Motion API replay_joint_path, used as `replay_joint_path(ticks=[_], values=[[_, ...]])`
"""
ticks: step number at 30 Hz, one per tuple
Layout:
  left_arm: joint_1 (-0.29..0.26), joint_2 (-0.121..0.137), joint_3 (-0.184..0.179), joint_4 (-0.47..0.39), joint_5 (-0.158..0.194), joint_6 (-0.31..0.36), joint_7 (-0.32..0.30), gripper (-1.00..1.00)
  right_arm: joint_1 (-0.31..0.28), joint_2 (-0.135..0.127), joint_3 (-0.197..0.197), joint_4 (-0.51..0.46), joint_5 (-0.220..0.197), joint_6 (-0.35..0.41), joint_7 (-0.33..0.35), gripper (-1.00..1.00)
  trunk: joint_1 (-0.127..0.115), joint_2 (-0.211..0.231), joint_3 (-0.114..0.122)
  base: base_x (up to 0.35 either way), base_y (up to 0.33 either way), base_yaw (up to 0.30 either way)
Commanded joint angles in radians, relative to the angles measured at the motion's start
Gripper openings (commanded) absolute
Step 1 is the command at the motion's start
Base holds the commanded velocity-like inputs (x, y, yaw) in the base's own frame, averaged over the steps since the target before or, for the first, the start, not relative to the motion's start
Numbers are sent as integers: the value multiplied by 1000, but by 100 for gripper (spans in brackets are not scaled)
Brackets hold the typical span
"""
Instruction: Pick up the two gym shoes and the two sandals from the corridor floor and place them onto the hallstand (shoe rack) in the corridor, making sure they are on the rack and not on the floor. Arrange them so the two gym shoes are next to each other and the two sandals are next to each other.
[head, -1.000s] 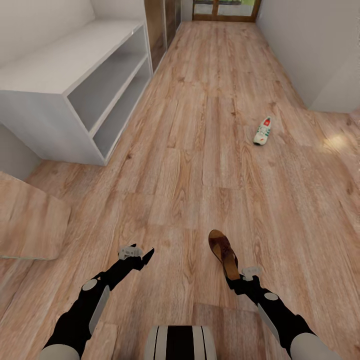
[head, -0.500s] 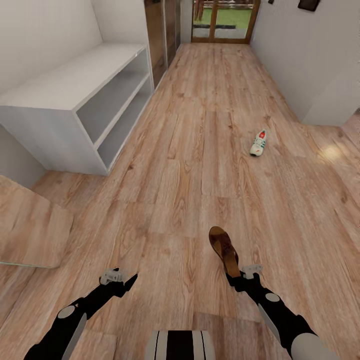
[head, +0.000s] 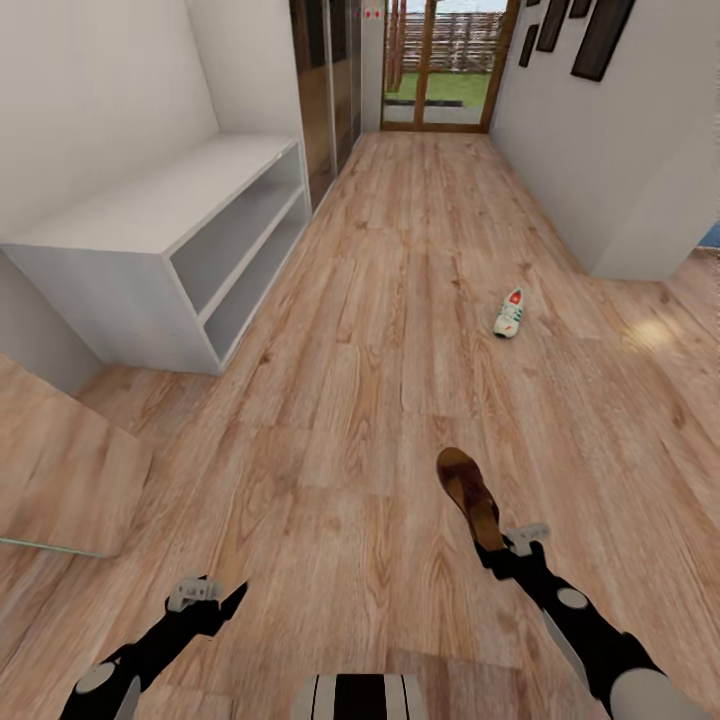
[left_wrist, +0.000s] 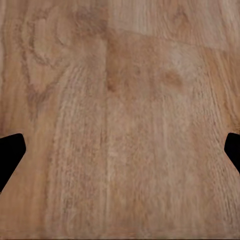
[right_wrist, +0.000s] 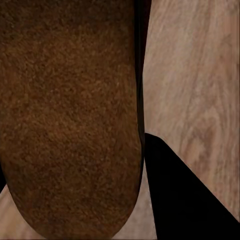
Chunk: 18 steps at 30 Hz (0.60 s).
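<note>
My right gripper (head: 498, 547) is shut on the heel end of a dark brown sandal (head: 470, 493), held above the corridor floor (head: 380, 330) with its toe pointing away from me. In the right wrist view the sandal (right_wrist: 70, 115) looms large beside one black finger (right_wrist: 185, 195). One cream-white gym shoe (head: 509, 313) with green stripes and a red heel patch lies on the floor further ahead to the right. My left gripper (head: 215, 598) hangs open and empty over bare planks (left_wrist: 120, 100). The second sandal and second gym shoe are out of view.
A plain white two-bay hallstand stands against the left wall. A tilted wooden panel (head: 60, 470) sits at the near left. The corridor runs ahead to a glass door (head: 440, 70); a white wall corner (head: 640, 200) juts in at the right.
The camera has tilted up, showing more of the corridor's far end. My left arm has drawn back toward me. The right gripper keeps its hold on the sandal.
</note>
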Motion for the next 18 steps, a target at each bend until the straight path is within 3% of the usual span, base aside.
replay_joint_path(ticks=[1,4,6,12,13,18], values=[[12,0,10,4,6,-1,-4,100,6,-3,4,1,-4,-3,0,-100,-1,0,5,0,0,0],[39,0,20,28,7,-10,-2,100,42,-5,5,1,-6,-8,0,-100,-2,1,21,0,0,0],[66,0,30,55,9,-56,-1,100,101,-3,5,2,-7,-40,-1,-100,-3,1,32,0,0,0],[106,-5,81,90,8,-130,3,100,226,-1,4,14,-23,-207,-2,-100,-6,3,65,0,0,0],[132,-3,117,102,12,-138,3,100,272,3,4,54,-43,-287,-2,-100,-6,3,70,0,0,0],[141,-7,147,105,7,-151,2,100,286,3,4,108,-60,-361,-2,-100,-8,4,98,0,0,0]])
